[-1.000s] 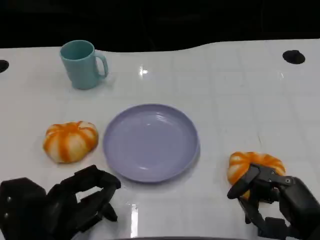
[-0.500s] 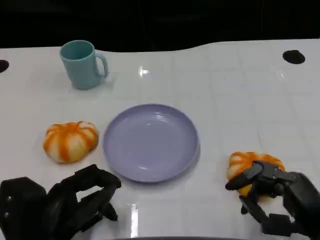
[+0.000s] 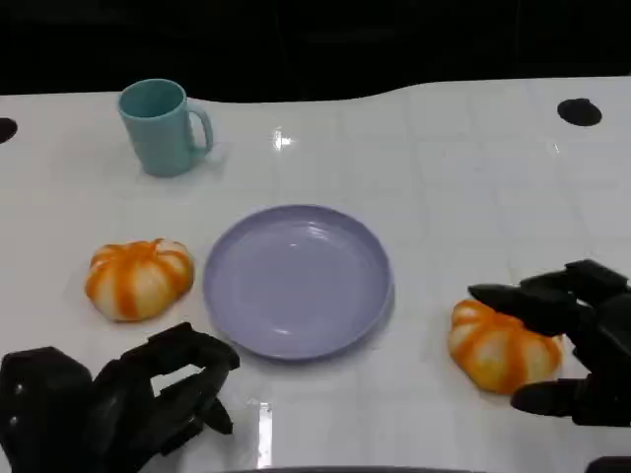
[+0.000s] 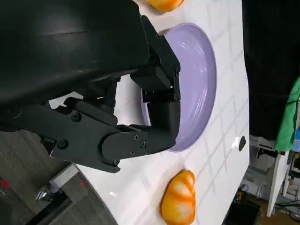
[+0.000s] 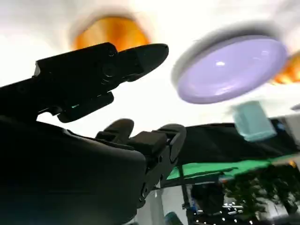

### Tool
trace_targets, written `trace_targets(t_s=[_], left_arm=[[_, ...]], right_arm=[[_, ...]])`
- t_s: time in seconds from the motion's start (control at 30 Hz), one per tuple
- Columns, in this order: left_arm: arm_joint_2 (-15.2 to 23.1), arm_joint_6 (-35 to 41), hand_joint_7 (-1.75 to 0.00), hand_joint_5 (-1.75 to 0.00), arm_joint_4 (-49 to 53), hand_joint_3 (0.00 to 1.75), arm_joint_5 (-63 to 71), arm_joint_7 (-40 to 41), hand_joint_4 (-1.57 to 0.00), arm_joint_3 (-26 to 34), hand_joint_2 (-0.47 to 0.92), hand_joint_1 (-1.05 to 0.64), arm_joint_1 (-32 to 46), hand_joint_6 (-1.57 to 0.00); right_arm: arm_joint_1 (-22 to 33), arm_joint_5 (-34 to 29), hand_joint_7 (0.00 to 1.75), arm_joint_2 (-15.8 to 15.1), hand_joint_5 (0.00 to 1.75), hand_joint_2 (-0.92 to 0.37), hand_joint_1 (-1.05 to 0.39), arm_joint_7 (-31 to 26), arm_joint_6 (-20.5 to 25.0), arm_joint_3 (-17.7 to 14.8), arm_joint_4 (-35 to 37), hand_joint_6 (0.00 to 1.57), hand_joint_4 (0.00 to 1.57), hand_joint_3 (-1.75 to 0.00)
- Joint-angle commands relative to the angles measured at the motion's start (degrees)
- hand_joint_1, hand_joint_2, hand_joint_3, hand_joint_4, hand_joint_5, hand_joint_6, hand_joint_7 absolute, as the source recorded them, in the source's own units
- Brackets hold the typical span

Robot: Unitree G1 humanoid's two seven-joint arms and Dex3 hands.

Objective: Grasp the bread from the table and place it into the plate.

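An empty lilac plate (image 3: 296,281) lies at the table's middle. One orange-and-white striped bread (image 3: 138,278) sits left of it, another bread (image 3: 496,347) to its lower right. My right hand (image 3: 577,345) stands just right of that second bread, fingers spread wide, one reaching over its top edge and one below it, gripping nothing. The right wrist view shows the hand (image 5: 93,79) before the blurred bread (image 5: 112,32) and the plate (image 5: 229,70). My left hand (image 3: 118,404) rests near the front edge with fingers curled in, holding nothing, also seen as the left hand (image 4: 117,117) beside the plate (image 4: 199,79).
A teal mug (image 3: 163,126) stands at the back left. Two dark round holes (image 3: 579,111) mark the table's far corners. The far edge of the white table meets a black background.
My right hand has drawn off to the right of the bread and spread its fingers, uncovering the bread. The left hand and both breads have stayed put.
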Motion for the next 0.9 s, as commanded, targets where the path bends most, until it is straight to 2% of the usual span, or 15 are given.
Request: trace_targets(t_s=[0.03,0.13,0.33,0.67,0.8,0.9], left_arm=[[0.4,-0.6,-1.32,-1.74,0.0,0.56,0.3,0.2,-0.62,0.1,0.84,-0.41,-0.1,-0.64],[0.2,-0.7,-1.31,-1.74,0.0,0.56,0.2,0.3,-0.62,0.1,0.84,-0.42,-0.1,-0.64],[0.3,0.1,-1.28,-1.73,-0.5,0.55,0.5,0.6,-0.62,-0.1,0.84,-0.41,-0.1,-0.65],[0.2,-0.6,-1.27,-1.74,-0.5,0.58,0.4,0.3,-0.61,-0.2,0.83,-0.40,-0.1,-0.66],[0.3,-0.8,-1.27,-1.74,-0.3,0.59,0.4,0.0,-0.62,-0.1,0.82,-0.40,-0.2,-0.66],[0.2,0.0,-1.27,-1.74,-0.9,0.59,0.2,0.4,-0.60,-0.2,0.81,-0.39,-0.1,-0.65]], right_arm=[[-0.9,-4.0,0.00,-2.1,0.44,-0.89,-0.66,3.4,4.6,0.9,-2.5,0.29,0.00,0.00],[-2.5,-6.0,0.01,-2.6,0.45,-0.84,-0.63,4.3,5.5,2.7,-1.6,0.30,0.00,0.00],[-6.0,-9.7,0.02,-2.2,0.54,-0.79,-0.59,1.5,5.3,6.8,5.0,0.35,0.00,0.00],[-12.9,-15.1,0.02,-2.0,0.58,-0.80,-0.61,-1.1,6.6,13.7,15.7,0.39,0.04,0.00],[-14.3,-15.8,0.01,-1.7,0.57,-0.81,-0.61,-1.0,8.1,15.4,17.7,0.38,0.03,-0.01],[-16.9,-16.8,0.01,-1.1,0.54,-0.82,-0.60,-1.8,8.9,17.4,22.0,0.38,0.06,-0.01]])
